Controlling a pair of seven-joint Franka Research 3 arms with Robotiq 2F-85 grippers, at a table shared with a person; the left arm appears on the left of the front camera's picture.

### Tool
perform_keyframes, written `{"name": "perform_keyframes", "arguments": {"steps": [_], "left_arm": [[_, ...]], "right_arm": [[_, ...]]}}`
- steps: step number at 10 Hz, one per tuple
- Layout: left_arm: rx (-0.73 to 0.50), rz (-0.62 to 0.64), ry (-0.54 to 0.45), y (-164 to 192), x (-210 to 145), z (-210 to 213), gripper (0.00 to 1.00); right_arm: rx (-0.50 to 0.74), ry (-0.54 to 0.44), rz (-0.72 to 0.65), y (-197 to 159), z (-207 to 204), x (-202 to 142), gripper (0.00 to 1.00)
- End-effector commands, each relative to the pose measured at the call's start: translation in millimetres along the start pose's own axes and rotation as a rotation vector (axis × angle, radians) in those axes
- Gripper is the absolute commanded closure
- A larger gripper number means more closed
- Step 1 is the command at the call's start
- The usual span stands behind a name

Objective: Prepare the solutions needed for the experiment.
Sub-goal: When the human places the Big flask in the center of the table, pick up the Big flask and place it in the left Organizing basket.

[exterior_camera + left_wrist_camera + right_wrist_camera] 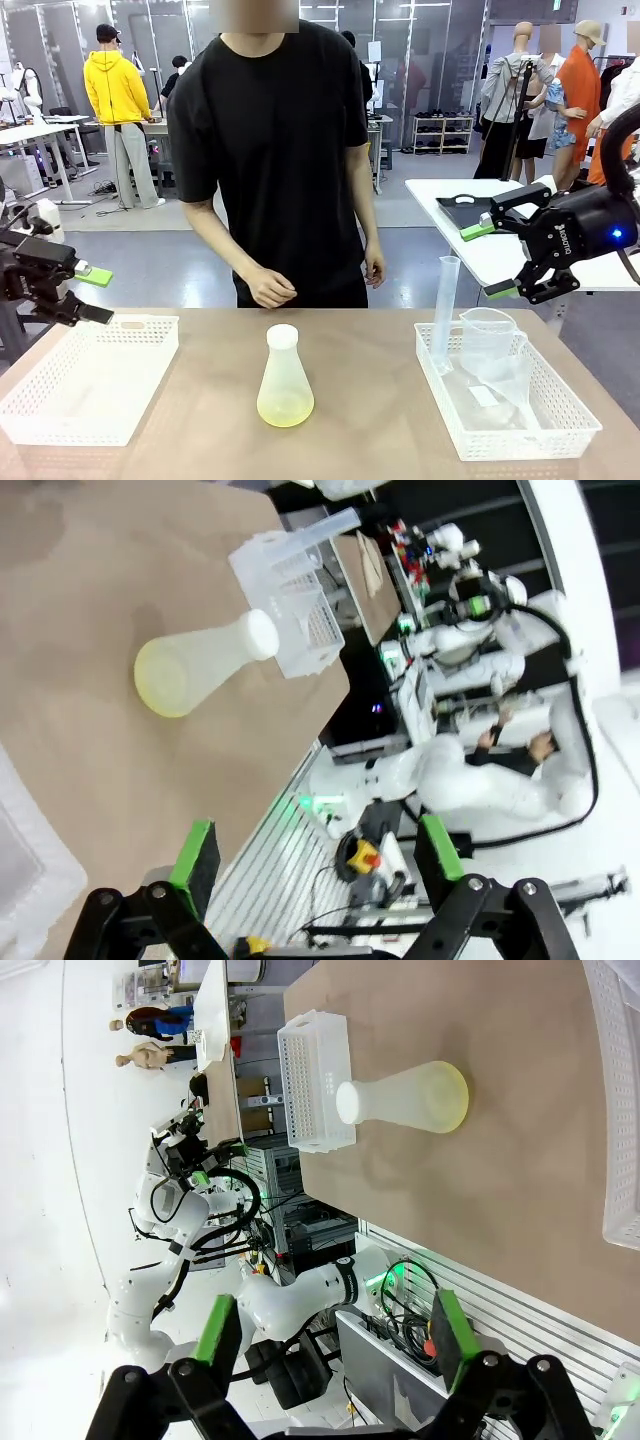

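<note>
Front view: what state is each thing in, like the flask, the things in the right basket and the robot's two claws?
Flask: upright, stopper on, a little yellow liquid inside.
Measuring cylinder: standing in the right basket.
Beaker: upright in the same basket.
Left end effector: open, holding nothing.
Right end effector: open, holding nothing.

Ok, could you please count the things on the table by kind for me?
Baskets: 2, left and right
Flask: 1
Cylinder: 1
Beaker: 1
Total: 5. I cannot tell whether another clear piece lies in the right basket.
</note>
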State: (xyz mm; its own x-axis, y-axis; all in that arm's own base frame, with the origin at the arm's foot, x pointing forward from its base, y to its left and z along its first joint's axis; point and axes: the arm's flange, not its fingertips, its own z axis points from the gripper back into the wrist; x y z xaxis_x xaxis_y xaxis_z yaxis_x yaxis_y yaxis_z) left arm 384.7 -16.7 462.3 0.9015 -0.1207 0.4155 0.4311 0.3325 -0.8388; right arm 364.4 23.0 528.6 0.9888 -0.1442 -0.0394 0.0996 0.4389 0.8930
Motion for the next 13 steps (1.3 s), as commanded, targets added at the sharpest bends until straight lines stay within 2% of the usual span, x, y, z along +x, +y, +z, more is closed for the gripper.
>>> {"name": "perform_keyframes", "arguments": {"steps": [1, 2, 3, 5, 6, 7, 12, 13], "left_arm": [[-0.023, -0.23, 0.076, 14, 12, 1, 0.0], [-0.005, -0.375, 0.112, 16, 17, 3, 0.0], [-0.028, -0.47, 0.165, 17, 19, 4, 0.0], [-0.046, -0.553, 0.117, 20, 26, 4, 0.0], [-0.026, -0.576, 0.105, 23, 28, 2, 0.0], [-0.005, -0.514, 0.142, 15, 21, 1, 0.0], [-0.009, -0.532, 0.135, 20, 21, 1, 0.0], [0.003, -0.766, 0.075, 29, 48, 5, 0.0]], "right_arm": [[0.014, -0.005, 0.005, 2, 0, 0, 0.04], [0.014, -0.005, 0.005, 2, 0, 0, 0.04], [0.014, -0.005, 0.005, 2, 0, 0, 0.04], [0.014, -0.005, 0.005, 2, 0, 0, 0.04], [0.014, -0.005, 0.005, 2, 0, 0, 0.04], [0.014, -0.005, 0.005, 2, 0, 0, 0.04], [0.014, -0.005, 0.005, 2, 0, 0, 0.04], [0.014, -0.005, 0.005, 2, 0, 0, 0.04]]}}
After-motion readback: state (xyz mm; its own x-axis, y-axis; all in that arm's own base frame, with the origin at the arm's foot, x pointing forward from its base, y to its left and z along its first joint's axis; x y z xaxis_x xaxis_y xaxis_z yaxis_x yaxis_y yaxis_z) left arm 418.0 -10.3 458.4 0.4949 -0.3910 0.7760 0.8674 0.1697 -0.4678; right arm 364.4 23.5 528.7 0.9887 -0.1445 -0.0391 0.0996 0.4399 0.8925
